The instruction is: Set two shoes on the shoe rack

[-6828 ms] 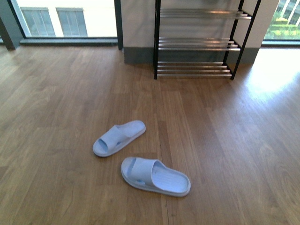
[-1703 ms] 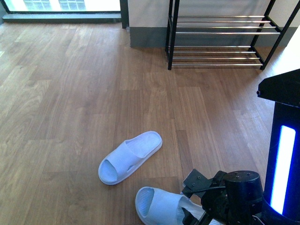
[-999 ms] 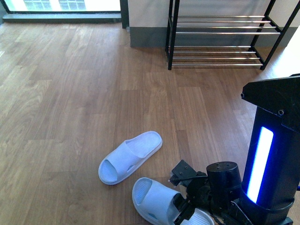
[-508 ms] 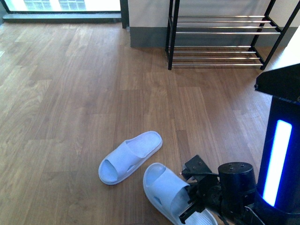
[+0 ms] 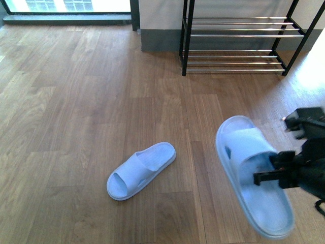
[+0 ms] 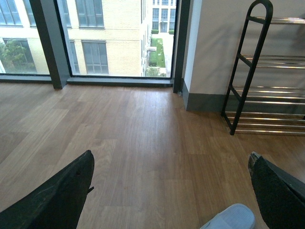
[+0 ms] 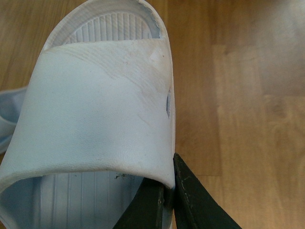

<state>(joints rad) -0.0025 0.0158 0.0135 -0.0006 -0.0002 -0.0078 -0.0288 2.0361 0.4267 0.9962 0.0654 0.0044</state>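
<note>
The held slipper (image 5: 251, 173) and right claw (image 5: 269, 166) are motion-blurred; the shoe rack (image 5: 236, 35) is cut off at the top edge.

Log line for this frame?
right gripper: shut on lifted slipper | other slipper: on floor | left gripper: open | shoe rack: no shoes visible

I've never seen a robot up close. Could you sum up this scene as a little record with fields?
Held: pale blue rubber slide slipper, apparently lifted off the wooden floor
Right jaws: shut on its strap
Left jaws: open, empty
Other shoe: matching pale blue slipper, lying on floor
Rack: black-framed shoe rack with chrome rods, visible shelves bare
</note>
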